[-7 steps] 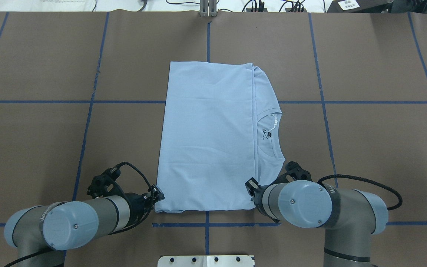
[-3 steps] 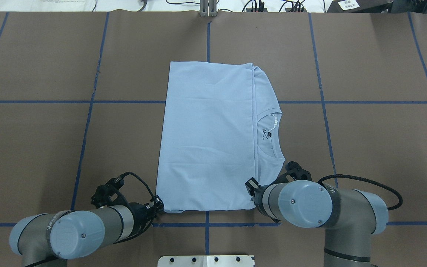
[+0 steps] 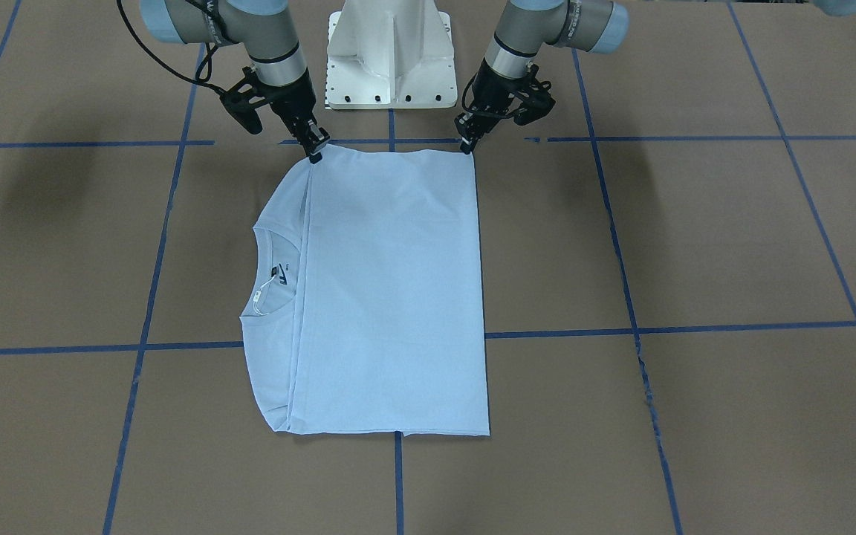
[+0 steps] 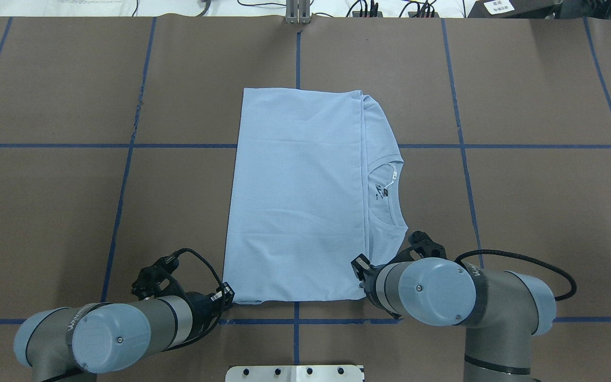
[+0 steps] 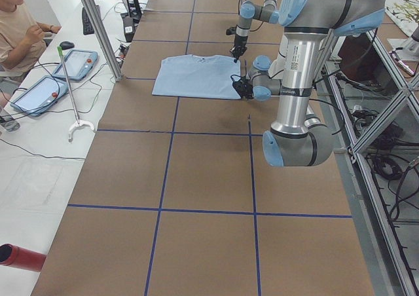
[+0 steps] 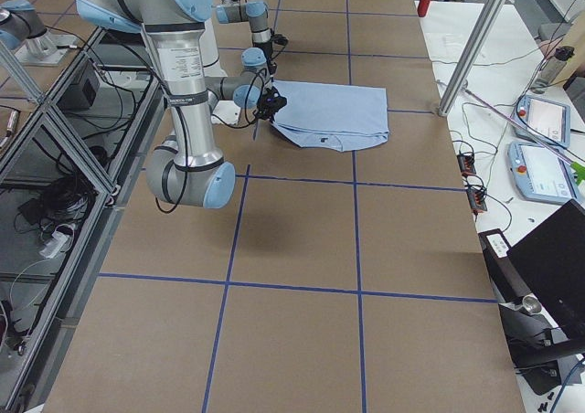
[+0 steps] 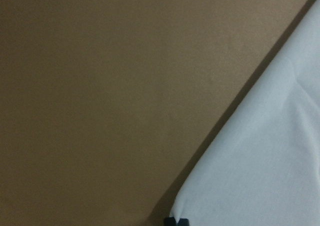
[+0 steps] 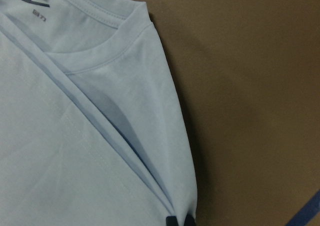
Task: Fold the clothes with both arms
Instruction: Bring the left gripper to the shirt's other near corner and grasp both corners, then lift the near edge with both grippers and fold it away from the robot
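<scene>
The light blue T-shirt (image 4: 295,196) lies flat near the middle of the brown-covered table (image 4: 45,212), folded into a long rectangle. Its ribbed collar (image 8: 107,43) and dark neck label (image 4: 381,192) show along the edge on the robot's right. The left gripper (image 3: 467,143) is pinched closed on the shirt's near corner on the robot's left (its wrist view shows two dark tips together at the cloth's very point). The right gripper (image 3: 316,151) is likewise clamped on the near corner at the collar side, with blue tape lines (image 4: 178,145) crossing the table around them.
</scene>
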Controlling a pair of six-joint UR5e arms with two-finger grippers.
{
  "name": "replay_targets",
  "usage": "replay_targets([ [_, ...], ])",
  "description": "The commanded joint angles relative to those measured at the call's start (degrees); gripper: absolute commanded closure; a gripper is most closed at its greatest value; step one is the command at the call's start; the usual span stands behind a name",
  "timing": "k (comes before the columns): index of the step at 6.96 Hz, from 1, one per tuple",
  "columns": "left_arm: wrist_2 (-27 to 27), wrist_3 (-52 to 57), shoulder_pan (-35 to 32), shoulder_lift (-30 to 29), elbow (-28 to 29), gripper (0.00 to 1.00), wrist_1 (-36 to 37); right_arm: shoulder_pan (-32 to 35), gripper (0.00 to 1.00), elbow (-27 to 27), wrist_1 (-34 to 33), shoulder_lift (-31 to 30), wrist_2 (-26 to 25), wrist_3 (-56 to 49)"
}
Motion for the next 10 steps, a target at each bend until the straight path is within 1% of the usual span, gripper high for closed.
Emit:
replay_targets([
  [1, -0.1, 0.01, -0.4, 0.57, -2.81, 1.0, 0.0, 0.0, 1.0, 0.18, 0.09, -0.42, 0.09, 0.0],
  [2, -0.18, -1.21, -0.23, 1.18, -7.18, 1.0, 1.74, -0.09, 1.0, 1.05, 0.09, -0.43, 0.09, 0.0],
  [3, -0.19, -5.05, 1.17, 1.19, -12.27, 1.0, 6.37, -0.26, 1.0, 2.8, 0.0, -1.04, 0.09, 0.0],
  [4, 0.08, -8.22, 4.75, 1.19, -17.54, 1.0, 10.51, -0.7, 1.0, 5.61, 0.0, -2.78, 0.0, 0.09],
  [5, -0.01, -10.08, 5.13, 0.15, -20.99, 1.0, 12.81, -0.62, 1.0, 10.24, 0.0, -5.24, -0.17, 0.09],
  [6, -0.1, -9.23, 4.09, -0.65, -23.37, 1.0, 14.66, 0.52, 1.0, 12.9, 0.0, -5.87, -0.7, 0.09],
  [7, -0.27, -5.83, 0.08, -1.35, -23.4, 1.0, 15.46, 3.23, 1.0, 13.1, -0.09, -4.75, -0.53, 0.0],
  [8, -0.27, -0.57, -3.09, -2.49, -22.96, 1.0, 15.65, 5.95, 1.0, 12.93, -0.18, -2.12, 0.0, -0.78],
  [9, -0.53, 1.65, -6.17, -2.59, -22.78, 1.0, 15.74, 9.28, 1.0, 10.93, -2.0, 0.95, 0.44, -1.75],
  [10, -2.28, 5.33, -9.77, -3.55, -21.22, 1.0, 15.74, 13.15, 1.0, 6.99, -2.46, 4.55, 2.62, -4.98],
])
